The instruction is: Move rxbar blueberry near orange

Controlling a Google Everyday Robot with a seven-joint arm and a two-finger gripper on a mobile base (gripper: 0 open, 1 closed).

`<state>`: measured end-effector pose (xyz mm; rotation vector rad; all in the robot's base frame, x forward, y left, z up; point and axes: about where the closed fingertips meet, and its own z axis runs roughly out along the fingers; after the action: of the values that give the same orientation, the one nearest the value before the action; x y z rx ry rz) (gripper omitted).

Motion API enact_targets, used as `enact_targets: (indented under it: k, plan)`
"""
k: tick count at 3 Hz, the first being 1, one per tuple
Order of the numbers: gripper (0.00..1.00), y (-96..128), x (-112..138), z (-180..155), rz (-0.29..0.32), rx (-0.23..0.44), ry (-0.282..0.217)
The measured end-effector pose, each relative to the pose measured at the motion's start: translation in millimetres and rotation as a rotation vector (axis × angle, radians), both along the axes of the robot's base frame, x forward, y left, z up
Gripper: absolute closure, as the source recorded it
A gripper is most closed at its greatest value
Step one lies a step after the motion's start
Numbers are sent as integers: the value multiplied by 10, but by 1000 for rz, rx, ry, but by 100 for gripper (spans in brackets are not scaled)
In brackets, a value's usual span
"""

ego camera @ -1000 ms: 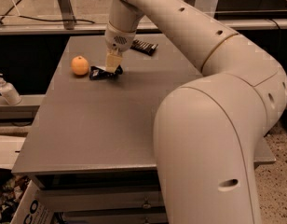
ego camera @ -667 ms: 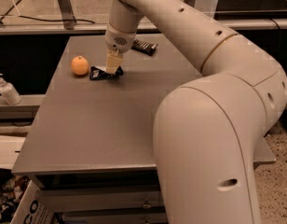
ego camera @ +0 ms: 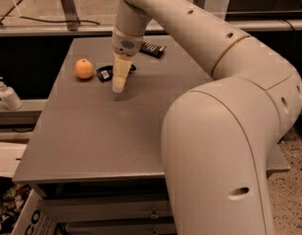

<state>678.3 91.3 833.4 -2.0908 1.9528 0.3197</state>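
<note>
My pincer (ego camera: 119, 88) hangs tip-down over the table (ego camera: 92, 131), fully open. The rxbar (ego camera: 108, 73) lies flat just left of it, the orange (ego camera: 84, 68) just beyond. Placing looks done to me, only pulling away left.

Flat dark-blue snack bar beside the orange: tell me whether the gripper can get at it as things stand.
Probably yes. The gripper is right by the flat dark-blue snack bar, which lies uncovered on the grey table beside the round orange fruit; nothing stands between them.
</note>
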Motion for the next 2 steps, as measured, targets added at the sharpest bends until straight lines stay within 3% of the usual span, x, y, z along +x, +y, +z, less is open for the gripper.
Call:
enact_targets:
  k: [2]
  plan:
    - [0,-285,16,169,-36,49,6]
